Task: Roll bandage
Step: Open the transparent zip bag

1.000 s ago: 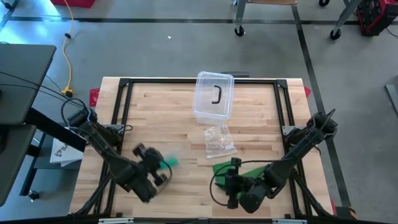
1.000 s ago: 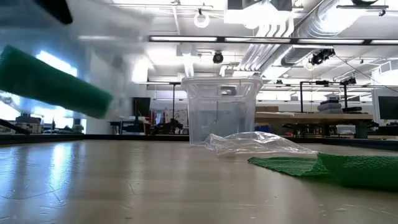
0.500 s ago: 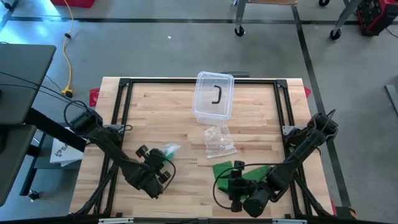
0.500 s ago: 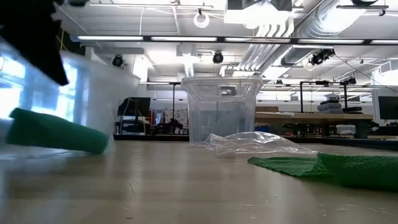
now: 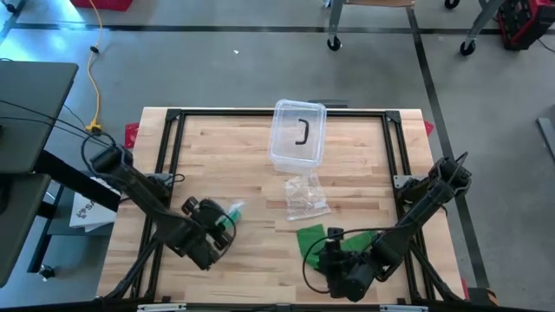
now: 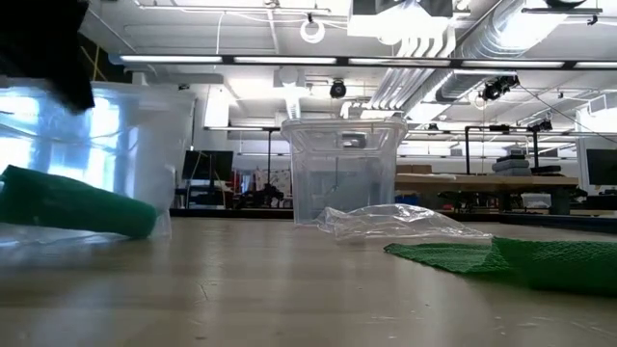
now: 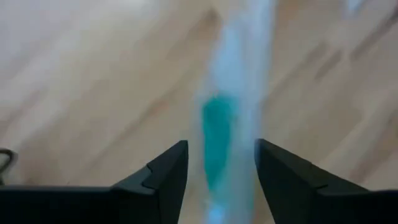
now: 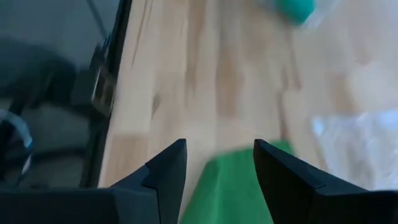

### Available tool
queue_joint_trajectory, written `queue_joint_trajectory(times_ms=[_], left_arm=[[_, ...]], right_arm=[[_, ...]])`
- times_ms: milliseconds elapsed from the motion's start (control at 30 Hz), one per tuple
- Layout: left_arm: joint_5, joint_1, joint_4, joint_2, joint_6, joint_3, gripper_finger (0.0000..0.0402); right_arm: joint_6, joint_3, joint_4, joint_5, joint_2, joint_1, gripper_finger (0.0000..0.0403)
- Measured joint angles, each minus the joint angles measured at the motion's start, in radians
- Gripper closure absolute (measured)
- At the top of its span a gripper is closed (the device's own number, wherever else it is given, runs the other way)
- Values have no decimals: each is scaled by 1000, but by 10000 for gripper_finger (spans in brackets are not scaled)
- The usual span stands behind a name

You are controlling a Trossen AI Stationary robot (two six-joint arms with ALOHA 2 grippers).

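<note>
Green roll (image 7: pixel 216 138) apparently between left gripper's (image 7: pixel 221 163) parted jaws (bagged)

high view: straight down over the whole table (image 5: pixel 260 156)
low view: tabletop level, facing the room
wrist views: close, looking past fingers (both see wood)
shared: clear bin (image 5: pixel 297 134) (image 6: pixel 342 169), 12 o'clock

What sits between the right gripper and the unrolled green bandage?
Nothing visible. The right gripper hangs open right over the near end of the flat green bandage, with only bare table around it. The crumpled clear wrapper lies farther back, off the path.
</note>
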Motion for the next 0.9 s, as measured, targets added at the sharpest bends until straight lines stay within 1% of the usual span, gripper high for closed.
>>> queue_joint_trajectory(times_ms=[33, 100, 200, 300, 367, 467, 567, 667, 733, 800, 833, 900], left_arm=[[-43, -6, -29, -13, -27, 13, 222], [-164, -25, -77, -35, -80, 33, 225], [-351, -50, -59, -66, -106, 55, 231], [-506, -69, 49, -77, -47, 65, 236], [-554, -76, 175, -73, 65, 65, 239], [-564, -76, 421, -45, 323, 66, 242], [-539, -76, 703, 13, 582, 66, 245], [-504, -75, 963, 88, 776, 66, 247], [-481, -74, 1090, 140, 844, 66, 248], [-473, -73, 1182, 188, 876, 65, 248], [-474, -73, 1210, 211, 878, 65, 248], [-473, -68, 1242, 253, 870, 65, 248]], right_arm=[[15, 0, -25, -31, 0, 0, 225], [43, 0, -91, -71, 0, 5, 225], [55, 0, -213, -75, 0, 15, 225], [52, -3, -287, -50, 0, 16, 225], [13, -32, -262, -47, -4, -6, 225], [-68, -118, -138, -55, -6, -67, 225], [-175, -226, 95, -84, -6, -152, 225], [-259, -329, 356, -98, -2, -243, 225], [-319, -374, 471, -97, 6, -294, 225], [-393, -400, 536, -101, 19, -329, 225], [-432, -408, 553, -116, 27, -342, 226], [-493, -417, 566, -179, 50, -367, 231]])
